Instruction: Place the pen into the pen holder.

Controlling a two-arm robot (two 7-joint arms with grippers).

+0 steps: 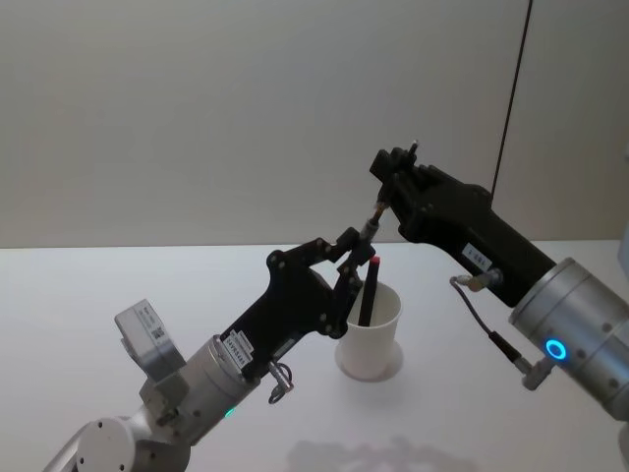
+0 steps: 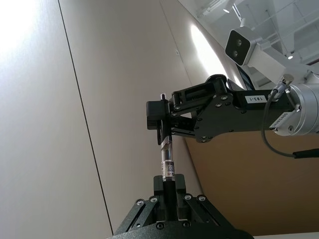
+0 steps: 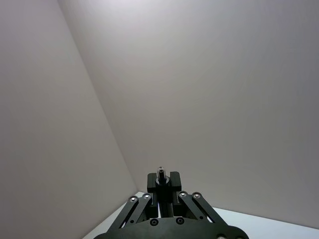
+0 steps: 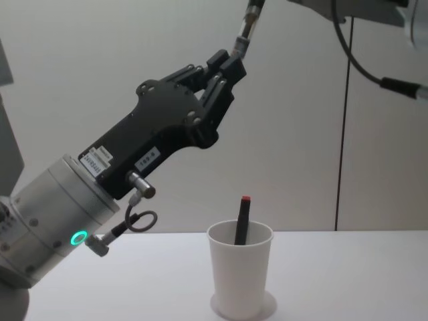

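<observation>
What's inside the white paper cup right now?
One black pen with a red tip leans in the cup, its top poking above the rim. Its lower end is hidden by the cup wall. A second pen is held above, between both grippers.

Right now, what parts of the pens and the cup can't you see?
- Lower part of the black pen with the red tip: inside the white cup, hidden by its wall in the chest view.
- Lower end of the held pen: covered by the left end effector in the left wrist view.
- Print on the held pen's label: too small.
</observation>
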